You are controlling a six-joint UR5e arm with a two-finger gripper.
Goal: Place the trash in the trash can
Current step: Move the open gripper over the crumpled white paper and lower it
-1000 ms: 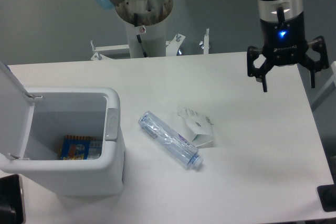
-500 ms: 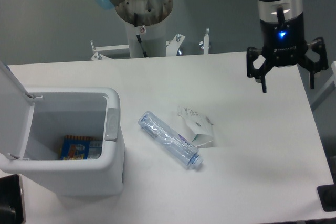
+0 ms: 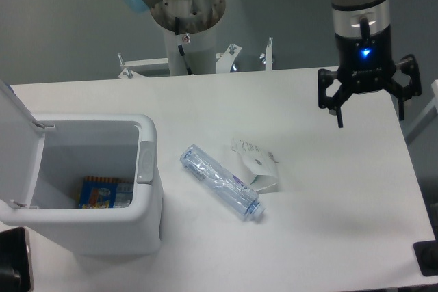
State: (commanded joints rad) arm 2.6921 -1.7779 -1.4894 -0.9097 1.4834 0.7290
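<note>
The black two-finger claw (image 3: 368,106) hangs spread apart and empty at upper right. The clear crushed plastic bottle (image 3: 222,182) and white flattened paper carton (image 3: 256,164) lie touching mid-counter, right of the open white rectangular plastic bin (image 3: 148,200); a grasp might drag both.

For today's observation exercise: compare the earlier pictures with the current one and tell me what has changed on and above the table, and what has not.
The open tool has shifted slightly left and a little down in the picture, above the table's right side; it holds nothing. The plastic bottle and the paper carton lie where they were, and the trash can stays open with a colourful packet inside.
</note>
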